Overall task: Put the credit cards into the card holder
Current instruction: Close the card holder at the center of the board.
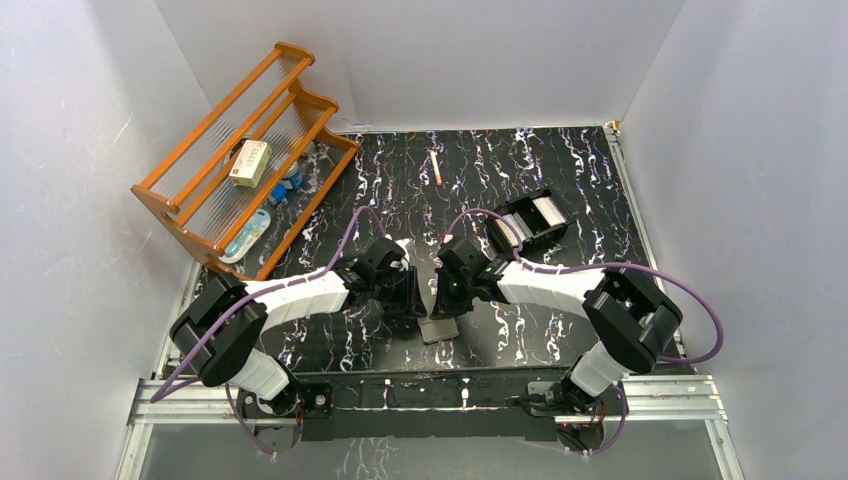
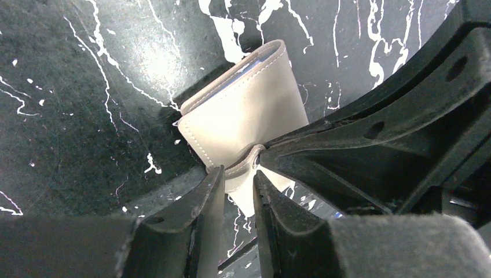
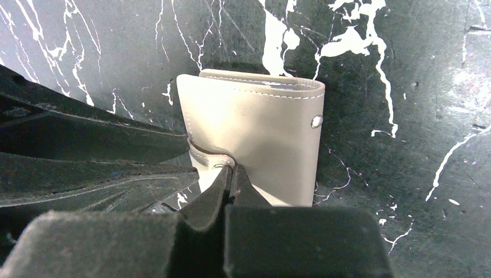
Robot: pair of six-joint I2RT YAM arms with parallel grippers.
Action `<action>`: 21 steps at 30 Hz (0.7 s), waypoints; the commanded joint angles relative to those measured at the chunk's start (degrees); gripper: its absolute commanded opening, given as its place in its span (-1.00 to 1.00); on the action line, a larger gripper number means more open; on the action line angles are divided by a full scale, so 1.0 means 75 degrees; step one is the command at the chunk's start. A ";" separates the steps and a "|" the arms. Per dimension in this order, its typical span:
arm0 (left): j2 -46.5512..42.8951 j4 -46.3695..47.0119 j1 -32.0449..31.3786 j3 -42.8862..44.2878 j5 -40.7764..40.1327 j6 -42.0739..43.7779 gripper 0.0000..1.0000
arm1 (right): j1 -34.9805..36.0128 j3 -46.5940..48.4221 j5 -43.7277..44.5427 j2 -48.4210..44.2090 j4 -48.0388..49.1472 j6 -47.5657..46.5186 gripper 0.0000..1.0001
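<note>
The card holder [image 1: 440, 328] lies folded shut on the black marbled table between both arms. It is a beige-grey wallet [image 3: 272, 127] with a snap stud and a short strap tab. My right gripper [image 3: 230, 169] is shut on that strap tab at the holder's near edge. My left gripper [image 2: 238, 172] comes in from the other side. Its jaws stand narrowly parted with the tip of the same tab between their ends. The wallet's stitched cover [image 2: 243, 110] is in the middle of the left wrist view. Credit cards [image 1: 545, 210], white and grey, lie in a black tray at the back right.
The black tray [image 1: 505, 238] sits behind the right arm. An orange wooden rack [image 1: 240, 160] holding a cream box [image 1: 250, 163] and small items stands at the back left. A thin pencil-like stick [image 1: 436, 167] lies at the back centre. White walls enclose the table.
</note>
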 commanded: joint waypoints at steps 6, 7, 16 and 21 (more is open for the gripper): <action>0.0326 -0.0343 -0.0056 0.0094 0.0149 0.0173 -0.51 | 0.0044 0.0132 0.1012 0.0923 -0.1561 -0.0310 -1.00; 0.0375 -0.0315 -0.0062 0.0082 0.0152 0.0156 -0.52 | 0.0044 0.0183 0.1033 0.0961 -0.1639 -0.0327 -1.00; 0.0646 0.0056 -0.0074 -0.0287 0.0054 -0.0135 -0.66 | 0.0231 0.0811 0.1519 0.1603 -0.2654 -0.0254 -1.00; 0.0894 0.0282 -0.0080 -0.0413 0.0161 -0.0207 -0.77 | 0.0476 0.1131 0.1534 0.1815 -0.2582 0.0204 -1.00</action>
